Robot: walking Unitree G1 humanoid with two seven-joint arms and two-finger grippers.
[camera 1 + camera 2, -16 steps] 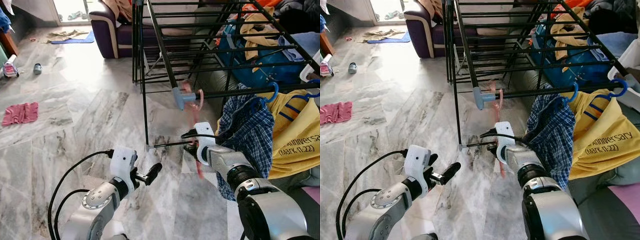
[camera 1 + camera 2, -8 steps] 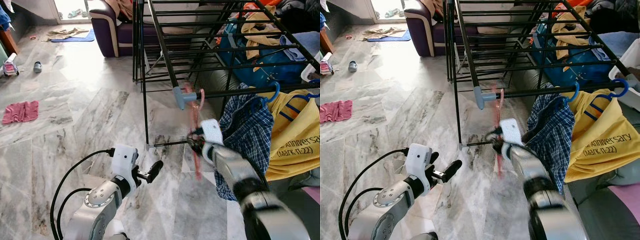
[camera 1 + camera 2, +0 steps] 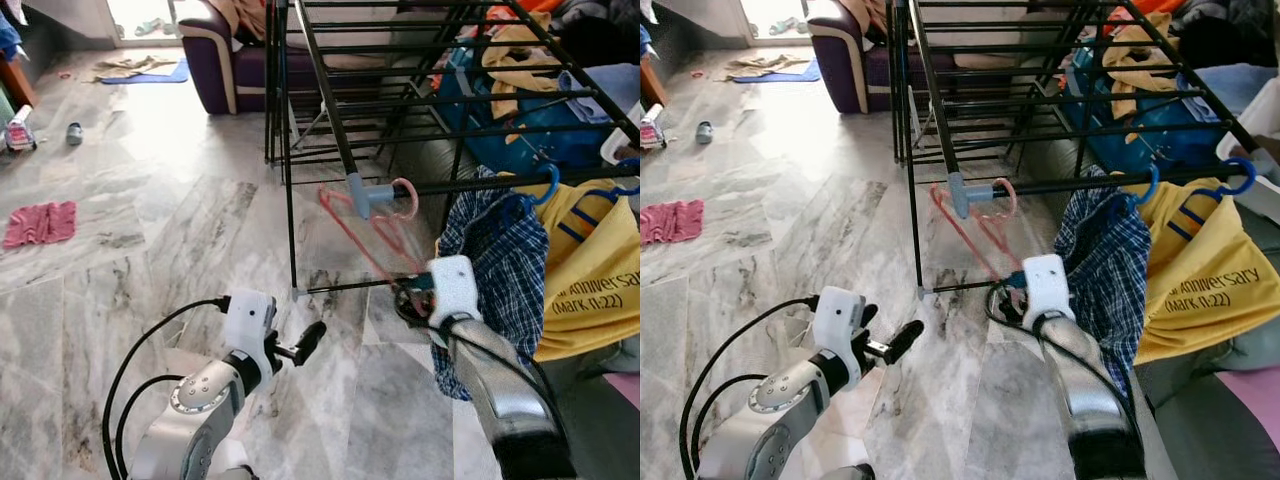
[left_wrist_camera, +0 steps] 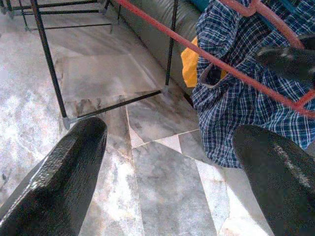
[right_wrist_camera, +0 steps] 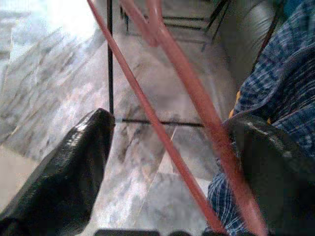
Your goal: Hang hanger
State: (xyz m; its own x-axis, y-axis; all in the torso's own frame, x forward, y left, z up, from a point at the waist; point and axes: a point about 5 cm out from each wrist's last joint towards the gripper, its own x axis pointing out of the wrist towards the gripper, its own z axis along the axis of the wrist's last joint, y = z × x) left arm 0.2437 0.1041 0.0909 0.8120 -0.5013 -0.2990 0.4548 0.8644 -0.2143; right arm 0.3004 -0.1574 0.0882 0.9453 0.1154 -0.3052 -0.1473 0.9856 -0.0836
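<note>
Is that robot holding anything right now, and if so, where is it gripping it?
The right gripper is around the pink hanger's lower corner but not holding it; the fingers look spread. The left gripper is empty.

A pink hanger [image 3: 372, 235] hangs by its hook from a black drying rack [image 3: 330, 110] at a pale blue plastic joint [image 3: 360, 193]. Between the black fingers [image 5: 59, 167] of the right gripper [image 5: 167, 162], the hanger's bars show pink. Just beside that gripper's fingers hangs a navy and white checked shirt [image 3: 495, 270]; past it is a yellow shirt [image 3: 590, 270] with dark lettering, both on blue hangers [image 3: 545, 183]. The floor [image 3: 130, 260] is grey-veined white marble. A pink cloth [image 3: 40, 225] lies on it. The sofa [image 3: 215, 50] is dark purple with cream trim.
</note>
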